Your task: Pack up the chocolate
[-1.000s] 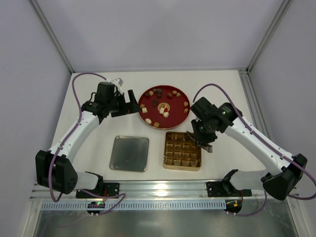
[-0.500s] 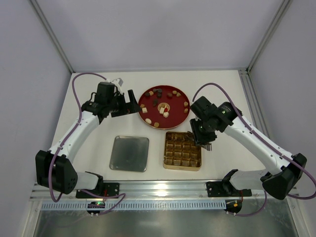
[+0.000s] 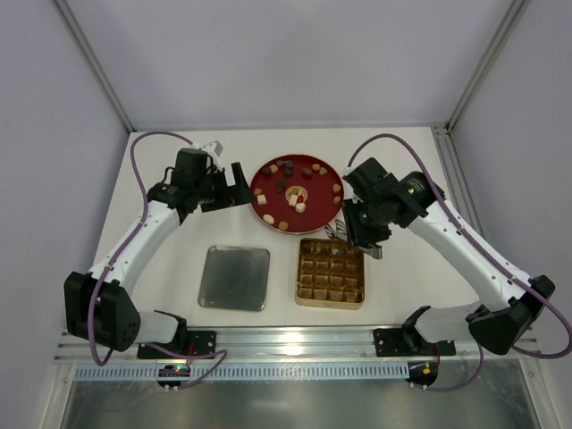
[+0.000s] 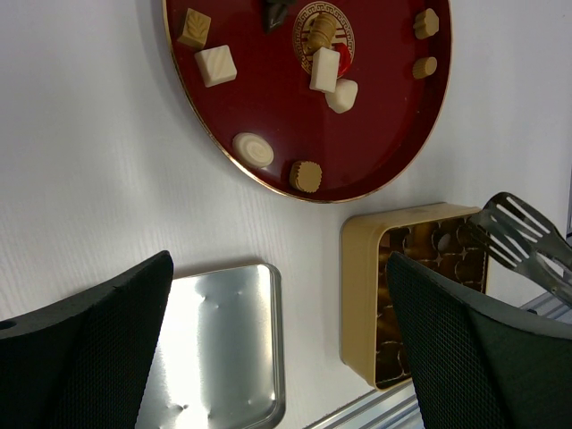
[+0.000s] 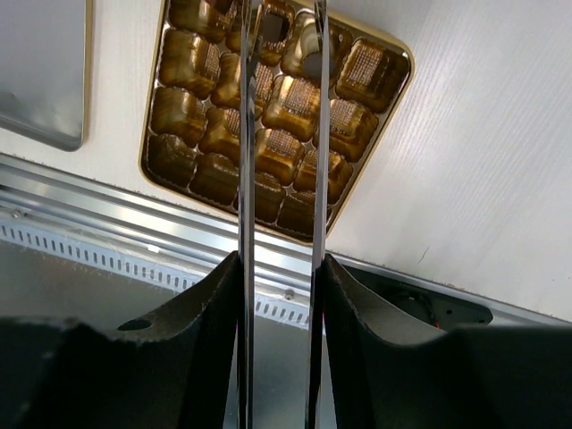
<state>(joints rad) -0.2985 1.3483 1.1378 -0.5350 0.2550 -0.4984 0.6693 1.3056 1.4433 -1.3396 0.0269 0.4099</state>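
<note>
Several tan, dark brown and cream-white chocolates [image 3: 284, 224] lie on the red plate [image 3: 317, 192]. They also show in the left wrist view [image 4: 215, 65]. The gold gridded tin [image 3: 330, 273] sits in front of the plate, and its cells [image 5: 290, 103] look empty but for a few in the back row. My right gripper [image 3: 362, 234] is shut on metal tongs [image 5: 246, 134]. The tong tips [image 4: 527, 239] hang over the tin's far edge, and I see no piece between them. My left gripper [image 3: 234, 188] is open and empty, just left of the plate.
A silver lid [image 3: 234, 278] lies flat left of the tin and also shows in the left wrist view [image 4: 219, 349]. The metal rail [image 3: 295, 340] runs along the table's near edge. White walls close in the back and both sides.
My right arm has moved slightly back and up, keeping the tongs near the tin's back right corner. The left arm has not moved.
</note>
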